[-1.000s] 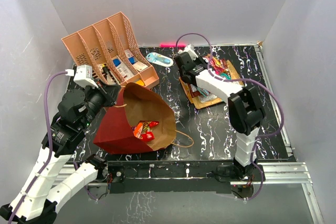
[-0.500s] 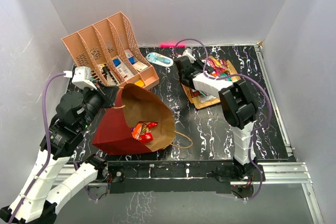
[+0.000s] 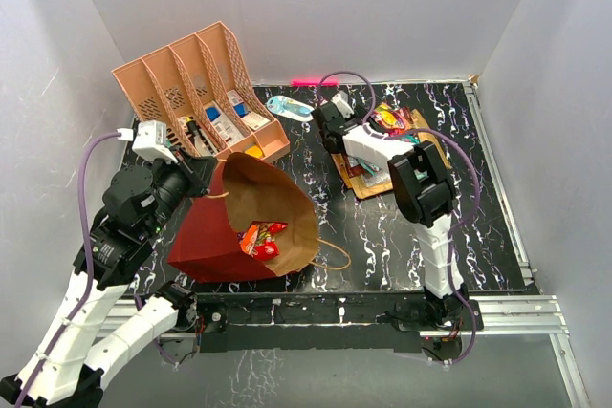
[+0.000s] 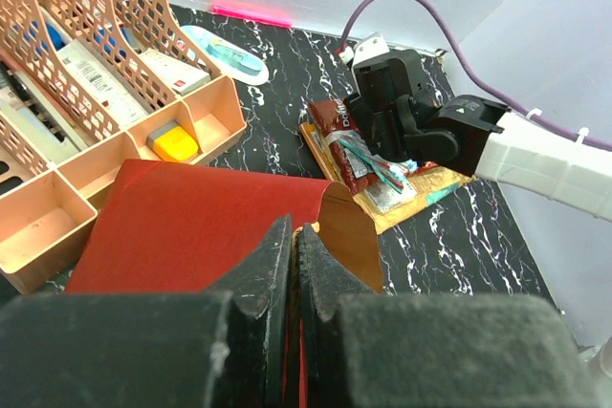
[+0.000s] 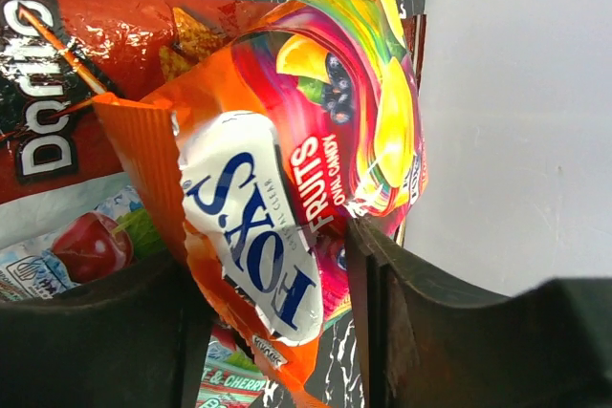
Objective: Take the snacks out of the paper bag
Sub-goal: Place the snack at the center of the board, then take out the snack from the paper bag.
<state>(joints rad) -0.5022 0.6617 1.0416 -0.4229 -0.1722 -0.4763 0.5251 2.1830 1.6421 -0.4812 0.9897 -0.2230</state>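
Observation:
The dark-red paper bag (image 3: 215, 236) lies on its side with its brown mouth open toward the right. My left gripper (image 3: 206, 179) is shut on the bag's upper cord handle. Red-orange snack packets lie inside the mouth. Several snacks are piled on the table (image 3: 368, 174) at the back right. My right gripper (image 3: 368, 126) hovers over the pile, jaws wide apart around an orange Fox's fruit candy packet (image 5: 287, 188) that rests on a dark-red Doritos packet (image 5: 86, 54). The fingers do not press on it.
A peach slotted organizer (image 3: 191, 93) with small boxes stands at the back left, close to the bag. A light-blue oval object (image 3: 290, 107) lies beside it. The bag's other cord handle (image 3: 335, 255) trails on the black marbled table. White walls close three sides.
My right arm has folded in: its elbow moved left and back, and the wrist shifted a little left over the snack pile. The left arm and the bag have not moved.

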